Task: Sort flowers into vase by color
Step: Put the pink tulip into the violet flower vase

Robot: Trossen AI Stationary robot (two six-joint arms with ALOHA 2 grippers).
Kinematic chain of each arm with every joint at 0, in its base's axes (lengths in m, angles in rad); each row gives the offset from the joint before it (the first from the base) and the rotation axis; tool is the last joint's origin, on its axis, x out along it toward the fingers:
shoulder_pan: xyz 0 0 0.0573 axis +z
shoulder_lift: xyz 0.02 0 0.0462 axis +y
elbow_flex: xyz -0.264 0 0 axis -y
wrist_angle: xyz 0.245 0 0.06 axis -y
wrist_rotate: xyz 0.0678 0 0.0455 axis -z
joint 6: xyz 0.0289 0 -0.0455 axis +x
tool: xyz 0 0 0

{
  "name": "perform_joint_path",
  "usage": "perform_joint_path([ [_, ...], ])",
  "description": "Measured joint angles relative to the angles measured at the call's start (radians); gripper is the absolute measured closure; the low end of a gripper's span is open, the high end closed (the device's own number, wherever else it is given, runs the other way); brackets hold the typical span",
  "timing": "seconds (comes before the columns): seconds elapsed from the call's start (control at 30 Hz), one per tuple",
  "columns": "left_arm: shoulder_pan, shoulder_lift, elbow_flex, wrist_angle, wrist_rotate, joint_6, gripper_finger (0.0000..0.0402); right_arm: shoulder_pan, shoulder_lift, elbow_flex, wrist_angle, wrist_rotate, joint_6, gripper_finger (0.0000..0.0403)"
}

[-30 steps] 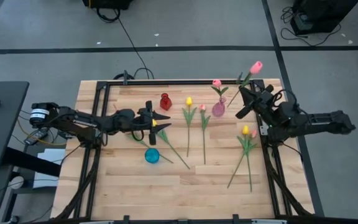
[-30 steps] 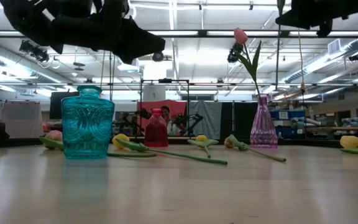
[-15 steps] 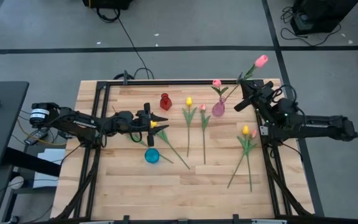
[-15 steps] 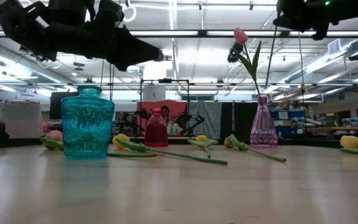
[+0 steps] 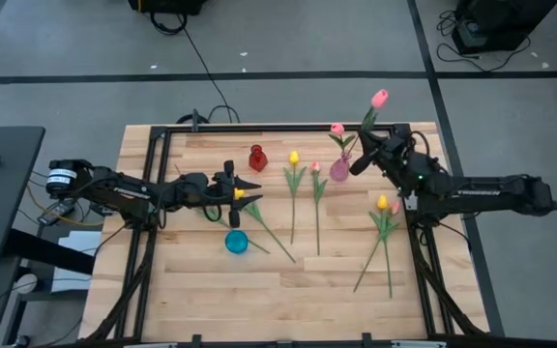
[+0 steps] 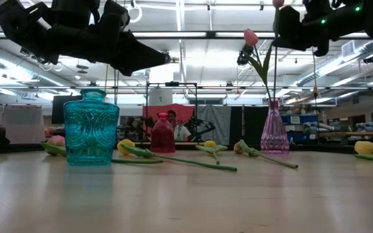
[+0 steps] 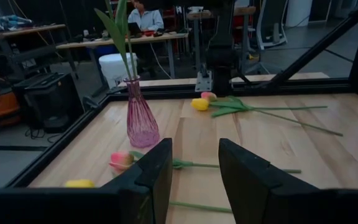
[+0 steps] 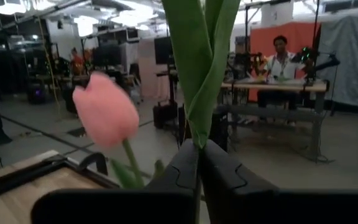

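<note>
Your wooden bench [image 5: 278, 290] sits in a black frame on a grey floor, with a workshop behind it where a person sits at a desk. Your right pincer [image 5: 368, 147] hangs high over the far right corner, clamped tight on the green stem of a pink tulip [image 5: 379, 98], just beside the pink vase [image 5: 340, 168], which already holds one pink flower [image 5: 337, 129]. Your left pincer [image 5: 237, 186] hovers with its fingers parted and empty, near the red vase [image 5: 257, 158] and above a yellow tulip [image 5: 241, 193]. The blue vase [image 5: 236, 242] stands nearer you; other tulips lie flat mid-bench.
</note>
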Motion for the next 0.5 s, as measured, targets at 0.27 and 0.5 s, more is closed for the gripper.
perform_joint_path([
  [0.27, 0.0, 0.0, 0.0, -0.017, 0.0, -0.007, 0.0264, 0.0, 0.017, 0.004, -0.196, -0.063, 0.153, 0.0292],
  [0.5, 0.0, 0.0, 0.0, -0.037, -0.027, -0.003, 0.0264, 0.002, 0.052, 0.203, -0.826, -0.146, 0.496, 0.0249],
])
